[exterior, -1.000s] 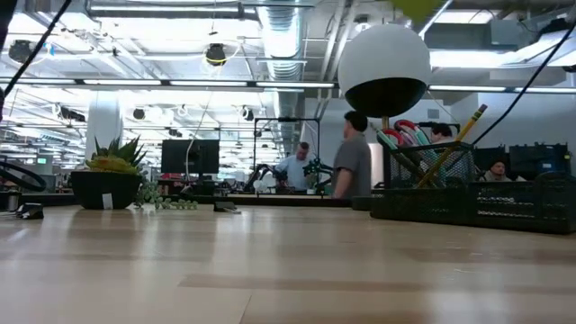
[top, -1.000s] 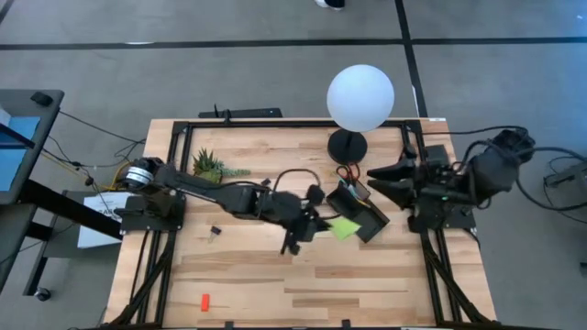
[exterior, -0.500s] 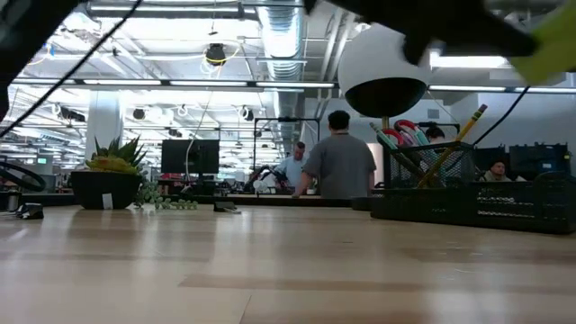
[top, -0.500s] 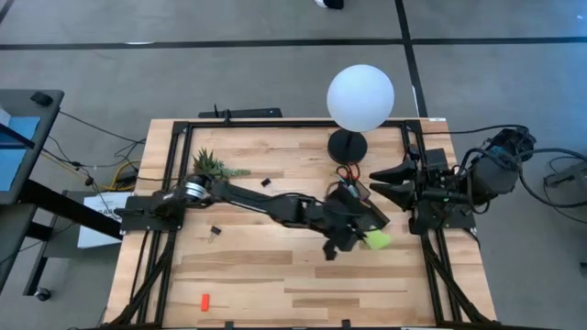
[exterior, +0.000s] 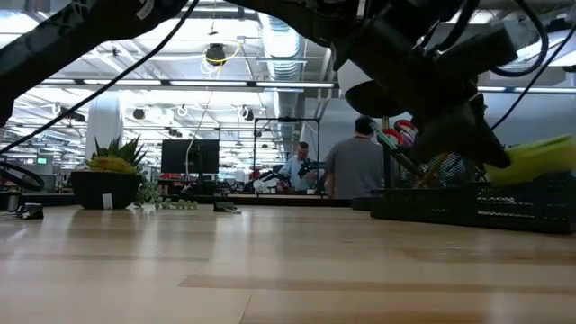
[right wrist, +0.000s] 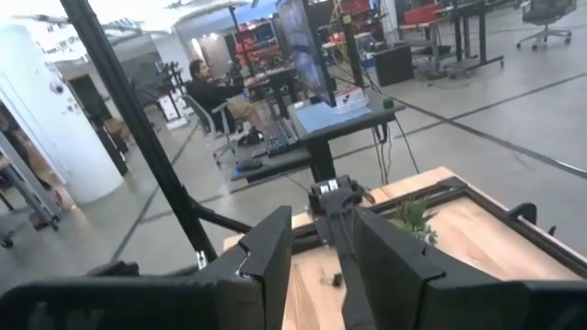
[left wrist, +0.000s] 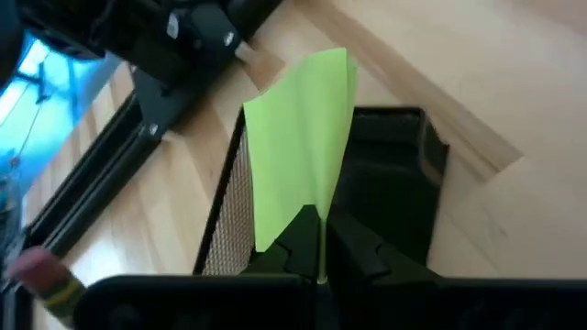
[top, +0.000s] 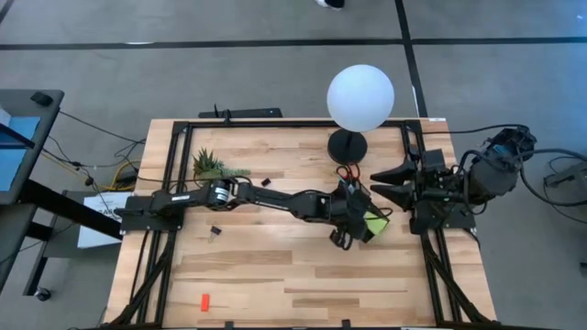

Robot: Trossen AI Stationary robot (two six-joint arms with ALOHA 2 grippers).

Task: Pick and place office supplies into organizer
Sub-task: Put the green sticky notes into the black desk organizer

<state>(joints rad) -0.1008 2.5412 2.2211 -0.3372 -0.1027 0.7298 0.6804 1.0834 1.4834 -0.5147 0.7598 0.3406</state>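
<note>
High view, left to right: red-orange piece (top: 205,301) near the table's front-left edge; black clip (top: 215,231) on the wood (top: 257,275); potted plant (top: 211,167) at rear left. Left gripper (top: 360,227) reaches across to the organizer (top: 352,196), jaws pinching the lime-green sticky-note pad (top: 375,224) above its front compartment. Globe lamp (top: 360,97) behind. Right gripper (top: 378,181) waits at the right edge, fingers spread apart.

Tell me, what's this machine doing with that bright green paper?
The left gripper is pinching a lime-green sticky-note pad and holding it over the black mesh organizer, apparently about to drop it in. Pens and red-handled scissors already stand in the organizer. The right gripper waits at the table's right edge, open.
</note>
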